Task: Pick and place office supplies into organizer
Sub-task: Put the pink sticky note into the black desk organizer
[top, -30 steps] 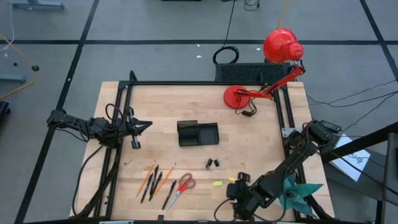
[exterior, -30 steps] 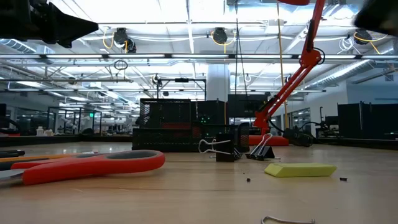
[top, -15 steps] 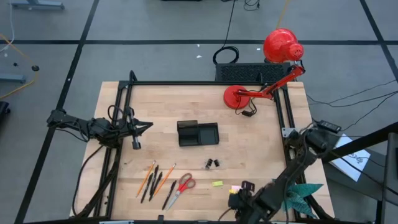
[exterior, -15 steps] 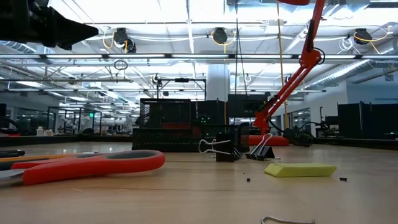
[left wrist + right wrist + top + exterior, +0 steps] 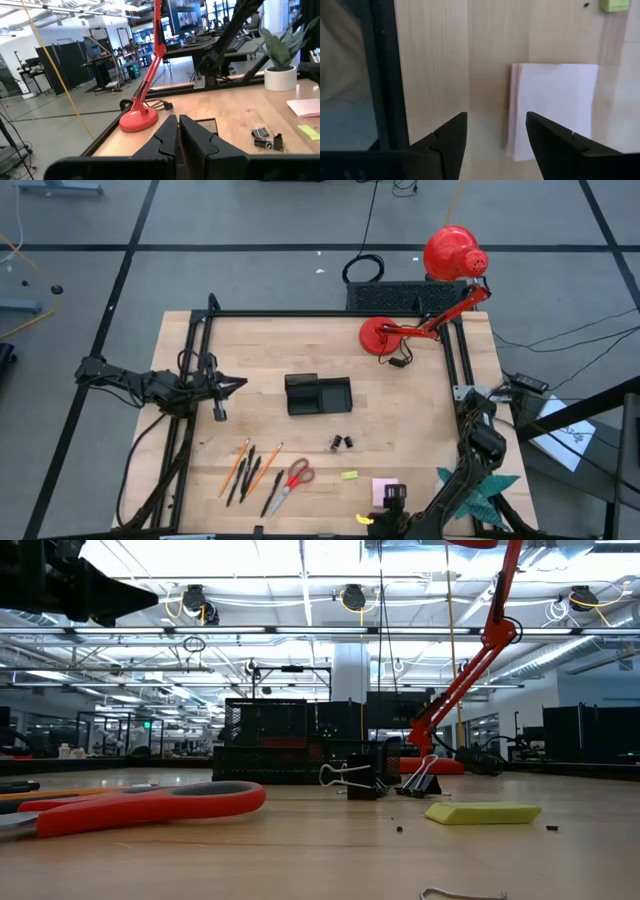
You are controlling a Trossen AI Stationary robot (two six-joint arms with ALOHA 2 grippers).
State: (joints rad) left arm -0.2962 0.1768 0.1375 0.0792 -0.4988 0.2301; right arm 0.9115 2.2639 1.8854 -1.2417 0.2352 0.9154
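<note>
The black organizer (image 5: 318, 395) stands mid-table. Orange and black pencils (image 5: 250, 470), red-handled scissors (image 5: 291, 482), two black clips (image 5: 343, 442), a small yellow piece (image 5: 349, 475) and the pink sticky-note pad (image 5: 384, 490) lie flat on the wood nearer the near edge. My right gripper (image 5: 496, 135) is open at the near edge, looking down on the pad (image 5: 552, 107), fingers just short of its near side. My left gripper (image 5: 177, 127) is shut, raised at the table's left, pointing toward the organizer (image 5: 207, 121). The low view shows scissors (image 5: 150, 805), clips (image 5: 380, 780) and yellow piece (image 5: 483, 812).
A red desk lamp (image 5: 395, 332) stands at the far right, its head beyond the table. Black frame rails (image 5: 455, 370) run along the table sides; one (image 5: 380, 75) lies close to my right gripper. A teal paper plant (image 5: 480, 485) sits by the right arm.
My right gripper has drawn back toward the table's near edge, and the pink pad, hidden under it a second ago, now mostly shows on the wood. The left arm has kept still.
</note>
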